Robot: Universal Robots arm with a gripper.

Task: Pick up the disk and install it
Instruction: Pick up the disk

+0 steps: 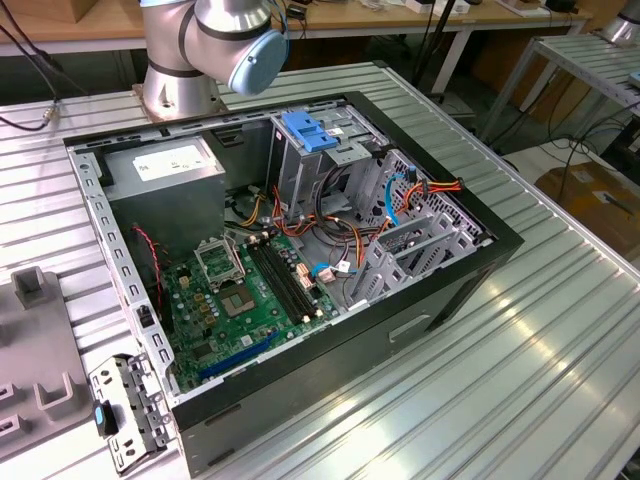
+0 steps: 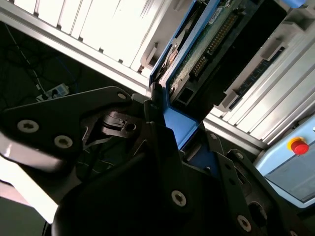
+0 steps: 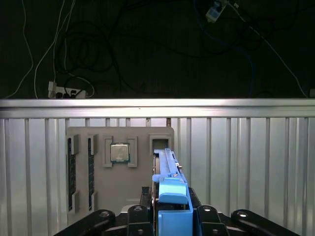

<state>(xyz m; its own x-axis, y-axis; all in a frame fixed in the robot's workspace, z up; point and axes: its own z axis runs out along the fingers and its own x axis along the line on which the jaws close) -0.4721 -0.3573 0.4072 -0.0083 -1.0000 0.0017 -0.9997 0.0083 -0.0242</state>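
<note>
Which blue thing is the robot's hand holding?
The disk with blue side rails, standing on edge in the hand. The blue tab on the metal cage sits untouched.

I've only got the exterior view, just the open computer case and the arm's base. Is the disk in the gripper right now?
Observer: Yes. In the first wrist view the gripper is shut on the disk, which is seen edge-on with its blue rail facing the camera.
Operator: What lies beyond it?
Observer: In the first wrist view, a grey fixture tray on the ribbed table, with a processor chip seated in it.
Operator: Which face of the disk shows?
Observer: The second wrist view shows its green circuit board side.
</note>
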